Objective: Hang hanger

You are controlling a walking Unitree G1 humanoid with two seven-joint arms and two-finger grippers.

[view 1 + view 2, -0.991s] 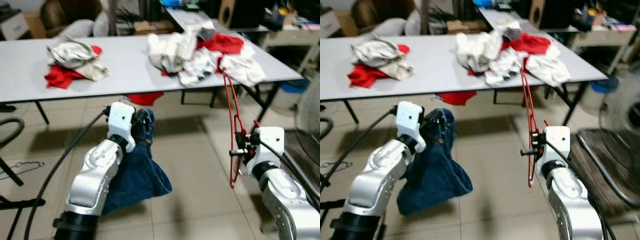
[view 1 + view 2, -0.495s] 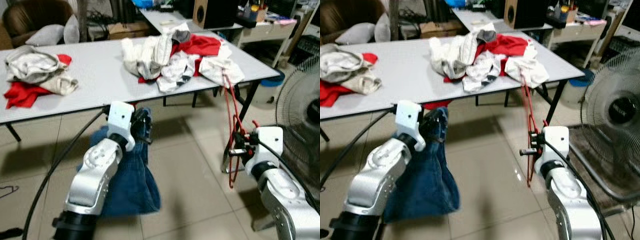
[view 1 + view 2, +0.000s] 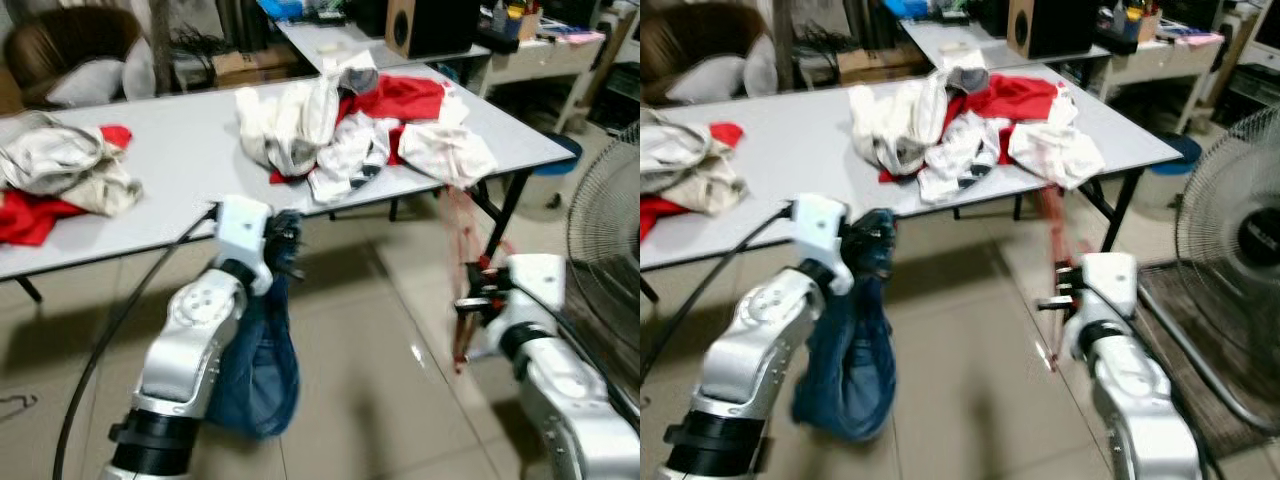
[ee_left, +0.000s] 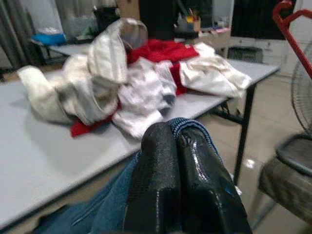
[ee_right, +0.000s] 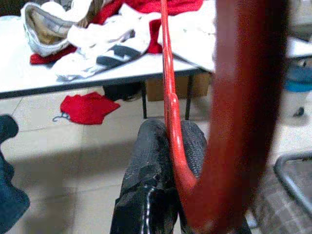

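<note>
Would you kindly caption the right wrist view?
Right pincer clamps a red hanger, clothes-strewn table beyond.

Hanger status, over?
Right gripper shut on red hanger, held upright. Left gripper shut on jeans, hanging free. Table with clothes pile just ahead.

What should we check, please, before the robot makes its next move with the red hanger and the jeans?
1. Right gripper shut on the red hanger: ok.
2. Left gripper shut on the blue jeans: ok.
3. Jeans hang free above the floor: ok.
4. Hanger in sharp view: not ok, it is blurred in the head views.
5. A rail or hook to hang it on: cannot tell.
6. Fan close on the robot's right, apart from the right arm: ok, but watch it.
</note>
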